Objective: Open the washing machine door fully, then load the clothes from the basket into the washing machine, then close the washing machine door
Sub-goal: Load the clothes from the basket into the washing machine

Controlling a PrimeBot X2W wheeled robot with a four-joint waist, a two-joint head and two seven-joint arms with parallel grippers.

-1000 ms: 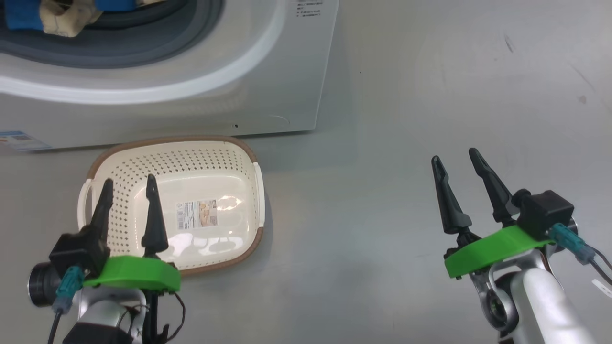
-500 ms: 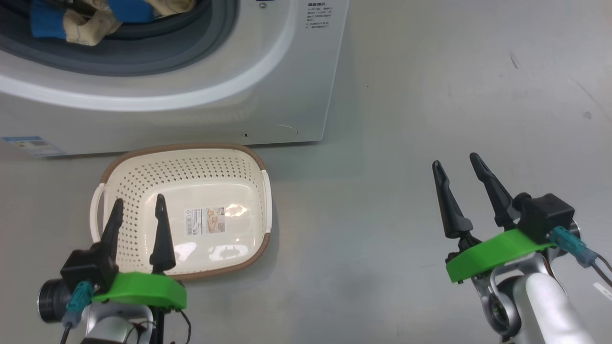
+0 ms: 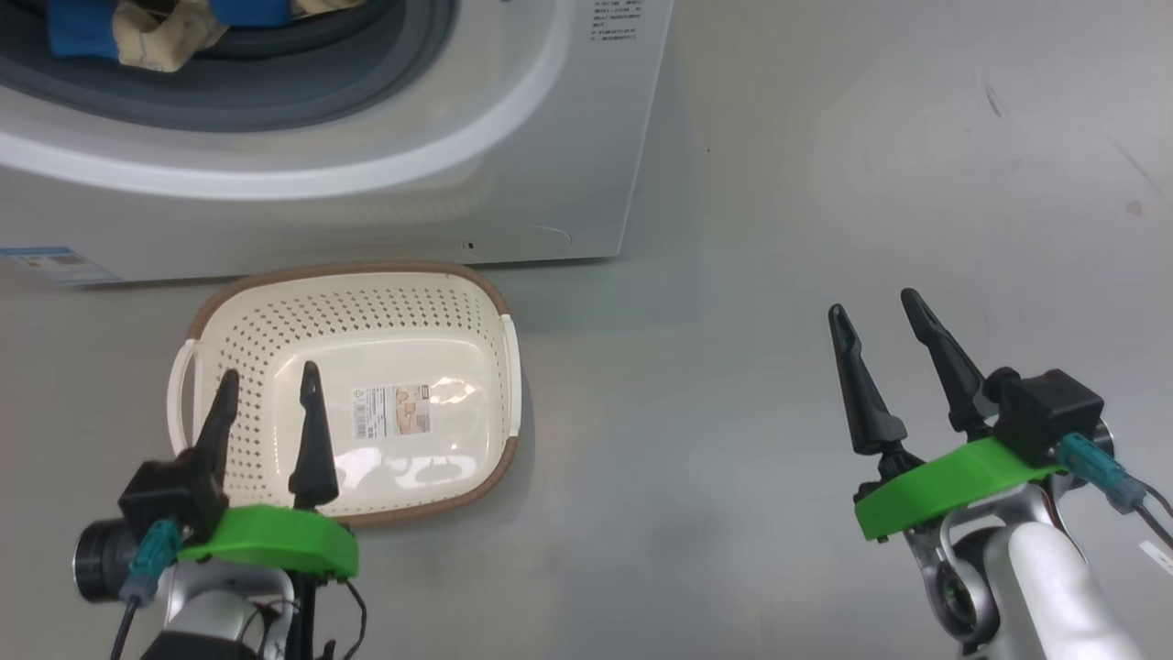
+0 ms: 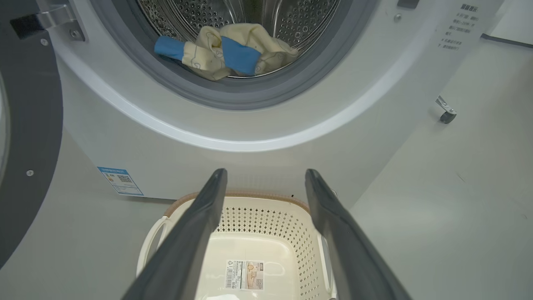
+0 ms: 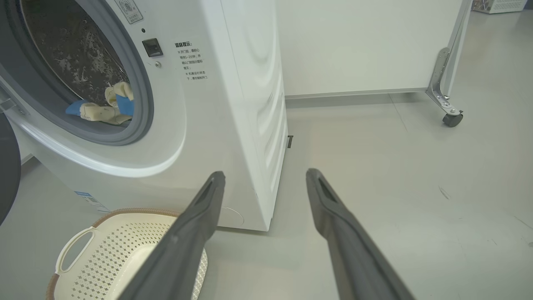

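pale grey floor (image 3: 733,385) before white washing machine (image 3: 513,183), seen from the head looking down. washing machine door (image 4: 29,125) swung wide at the left of the left wrist view, dark ring showing below a metal hinge bracket (image 4: 46,25). clothes (image 4: 225,52) inside the steel drum (image 4: 300,16), cream fabric with blue trim heaped at the front, on or just behind the grey gasket (image 4: 250,93); exact contact hard to tell. basket (image 3: 348,269) on the floor just in front of the machine, holding nothing but its label sticker (image 3: 392,410). left claw (image 3: 268,374) over the basket's near left part in the head view, fingers spread wide, gripping nothing. right claw (image 3: 872,304) well apart to the right over the floor, likewise spread wide and gripping nothing. loading judged done; closing the door judged the step in hand. possible faults from here: blue trim or a cream fold caught between door glass and gasket, caused by the heap sitting so far forward, leaving the latch short of catching; a push placed near the hinge rather than the free edge, giving only a partial swing; a glancing contact on the glossy ring, letting the fingers slide off; the left forearm or claw knocking the light basket aside while reaching across toward the door.
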